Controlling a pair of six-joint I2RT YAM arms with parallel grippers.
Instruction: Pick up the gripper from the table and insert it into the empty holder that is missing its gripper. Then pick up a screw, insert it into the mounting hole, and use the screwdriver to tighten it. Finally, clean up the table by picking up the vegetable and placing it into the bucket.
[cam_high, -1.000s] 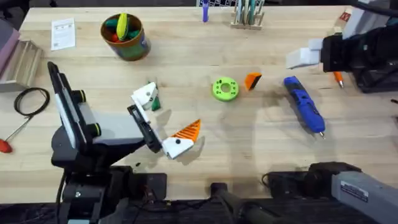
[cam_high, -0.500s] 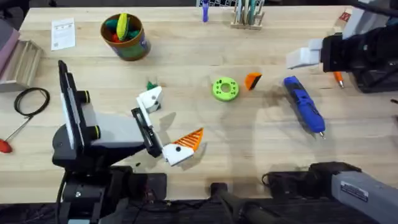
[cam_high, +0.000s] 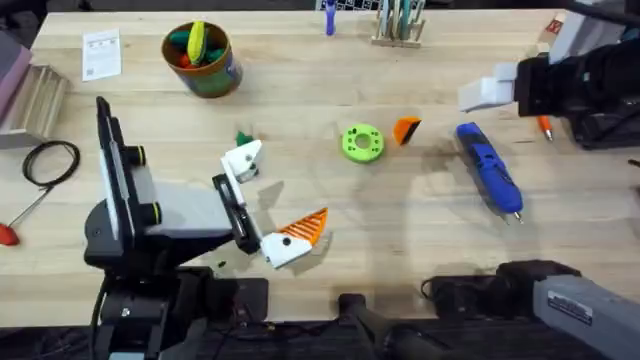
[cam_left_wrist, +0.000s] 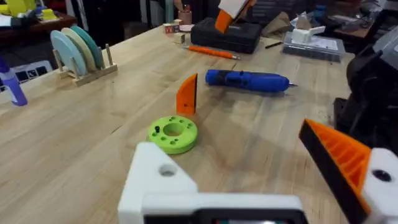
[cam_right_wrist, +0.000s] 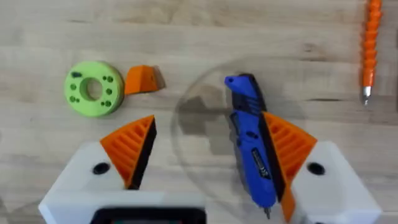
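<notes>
On the counter (cam_high: 420, 230), the vegetable (cam_high: 242, 137) is half hidden beside the open left end effector (cam_high: 268, 200); the right end effector (cam_right_wrist: 208, 155) is spread over the screwdriver (cam_right_wrist: 252, 149).

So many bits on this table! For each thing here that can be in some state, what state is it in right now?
gripper: loose on the table, beside the green disc, not mounted.
holder: left finger base with no orange pad, empty.
left gripper: open, holding nothing.
right gripper: open, above the screwdriver.
screwdriver: lying flat, unheld.
vegetable: on the table, not binned.
bucket: upright, already holding toys.
</notes>
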